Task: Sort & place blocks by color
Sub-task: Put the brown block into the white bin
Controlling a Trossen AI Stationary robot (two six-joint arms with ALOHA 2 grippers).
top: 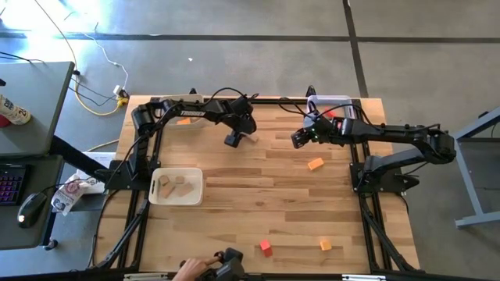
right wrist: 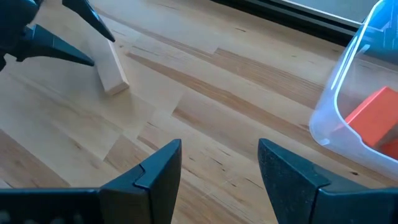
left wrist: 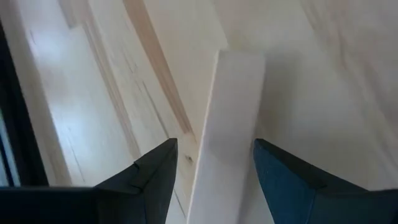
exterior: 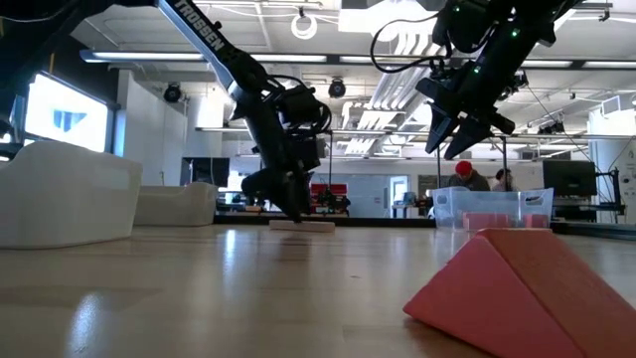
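Hovering my left gripper [left wrist: 214, 163] low over the plain wood plank [left wrist: 227, 137], fingers spread with one on each side of it, not squeezing, so the plank just lies flat on the table [top: 258, 187] near the far edge. My right gripper [right wrist: 219, 163] hangs a bit higher, near the clear bin [right wrist: 348, 93] at the far right, fingers apart and holding nothing. That bin has a red block [right wrist: 375, 117] in it. Out on the open table sit an orange block [top: 315, 164] near the middle, plus a red cube [top: 266, 247] and another orange block [top: 326, 245] down near the front edge. The white bin [top: 176, 187] on my left side holds a few plain wood pieces [top: 175, 185], and the far left bin [top: 186, 120] shows something orange inside.
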